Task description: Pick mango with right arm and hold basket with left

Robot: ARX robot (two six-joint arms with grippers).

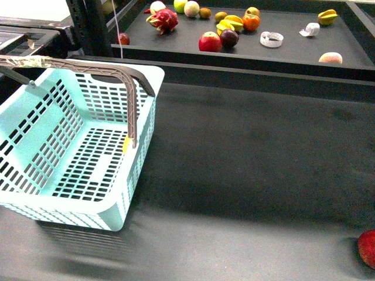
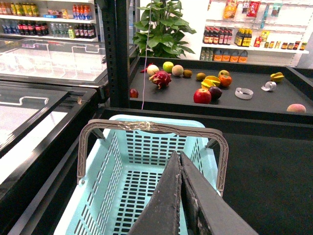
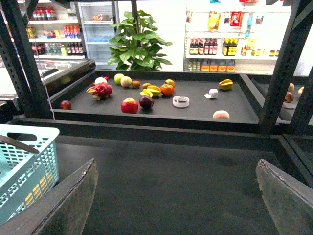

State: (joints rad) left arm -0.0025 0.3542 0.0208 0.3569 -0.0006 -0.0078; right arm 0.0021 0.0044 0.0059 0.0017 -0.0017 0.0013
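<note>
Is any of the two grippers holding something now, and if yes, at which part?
Nothing is held. The left gripper is shut above the basket, empty, and the right gripper is open with nothing between its fingers.

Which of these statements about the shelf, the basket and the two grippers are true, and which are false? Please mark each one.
1. The light blue plastic basket is empty. True.
2. The right gripper is shut. False: its fingers stand wide apart, with nothing between them.
3. The left gripper is shut, above the basket. True.
4. The pink spiky dragon fruit lies in the basket. False: it lies on the dark display shelf behind.
5. The round red apple touches the white tape ring. False: they lie apart, with a dark purple fruit between them.
</note>
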